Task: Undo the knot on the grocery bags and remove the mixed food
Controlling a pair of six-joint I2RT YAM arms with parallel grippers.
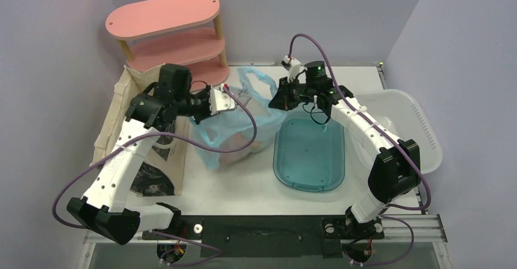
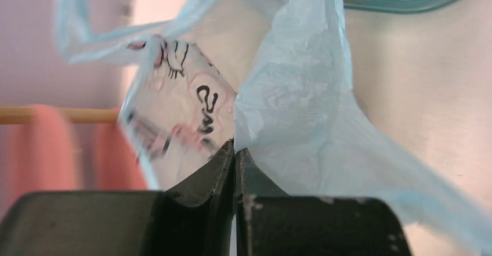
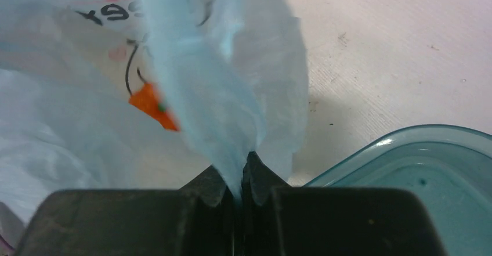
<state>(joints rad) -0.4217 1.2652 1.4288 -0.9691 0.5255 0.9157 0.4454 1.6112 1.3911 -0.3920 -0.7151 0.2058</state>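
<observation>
The light blue grocery bag (image 1: 244, 125) sits at mid-table, its mouth stretched between my two grippers. My left gripper (image 1: 230, 102) holds the bag's left side; in the left wrist view the jaws (image 2: 235, 147) are shut, with printed blue film (image 2: 290, 82) coming out of their tips. My right gripper (image 1: 275, 101) holds the right side, its jaws (image 3: 242, 162) shut on a bunched strip of bag (image 3: 214, 93). The mixed food is mostly hidden; only a dim orange shape (image 1: 235, 146) shows through the film low in the bag.
A teal tub (image 1: 310, 153) lies just right of the bag, under the right arm. A white bin (image 1: 420, 129) stands at the far right. A beige tote (image 1: 119, 107) lies under the left arm, and a pink shelf (image 1: 171, 31) stands at the back left.
</observation>
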